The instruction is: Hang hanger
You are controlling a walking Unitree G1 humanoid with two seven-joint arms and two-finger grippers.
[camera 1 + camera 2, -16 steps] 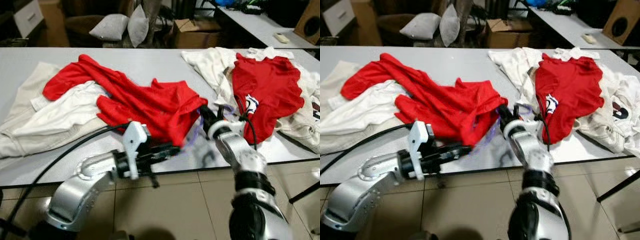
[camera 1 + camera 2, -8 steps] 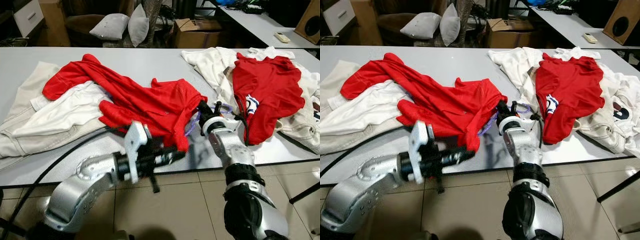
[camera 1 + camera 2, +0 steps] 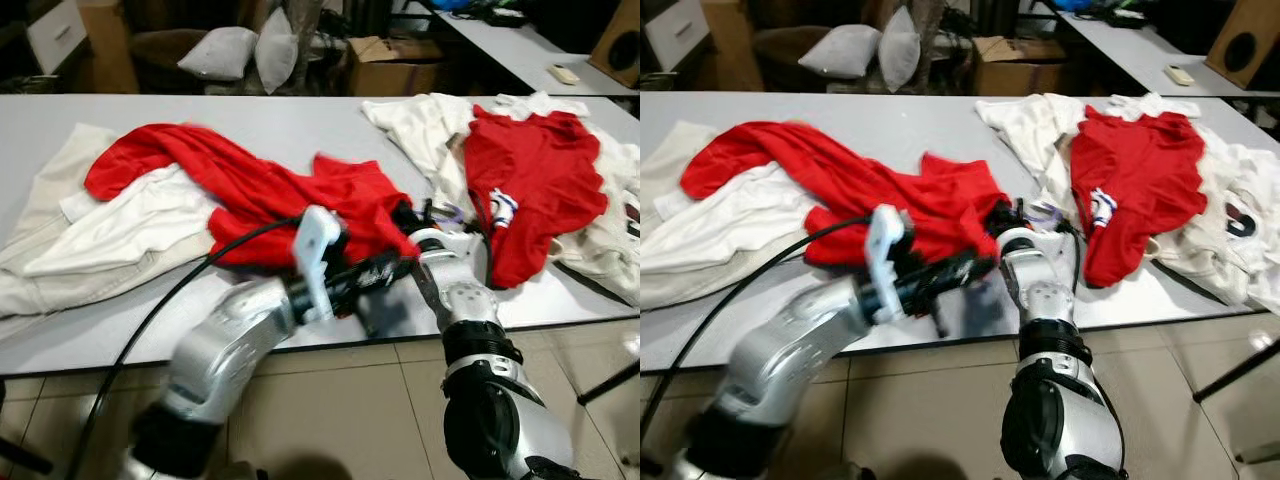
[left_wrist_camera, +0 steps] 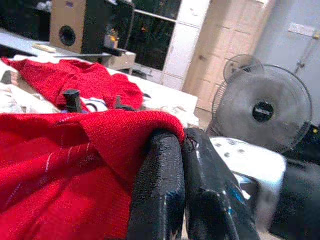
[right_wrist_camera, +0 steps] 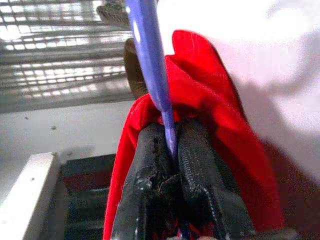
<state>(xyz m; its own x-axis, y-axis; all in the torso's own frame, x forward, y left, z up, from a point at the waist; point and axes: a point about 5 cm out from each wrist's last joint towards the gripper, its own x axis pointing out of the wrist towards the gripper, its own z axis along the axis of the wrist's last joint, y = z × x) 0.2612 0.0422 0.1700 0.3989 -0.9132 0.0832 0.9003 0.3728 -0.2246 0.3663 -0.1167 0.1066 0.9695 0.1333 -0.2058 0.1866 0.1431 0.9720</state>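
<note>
Fingers of the right gripper [image 5: 170, 155] are closed on a purple hanger [image 5: 147, 65] inside the red shirt [image 3: 270, 190] at the grey table's [image 3: 300, 125] near edge. The shirt's hem is pinched by the left gripper [image 4: 182, 145].

My two black left-gripper fingers [image 4: 165, 200]: rough, pitted rubbery coating, slight sheen. Red knit cloth shirt [image 4: 55, 170] at 9 o'clock of them: matt, ribbed weave. Purple smooth plastic hanger rod [image 5: 150, 70]: glossy. My silver left arm [image 3: 215, 345]: brushed metal, satin shine. Grey table top [image 3: 290, 125]: smooth, matt. Cream cloth garment [image 3: 415, 125] at 1 o'clock: soft, matt.
</note>
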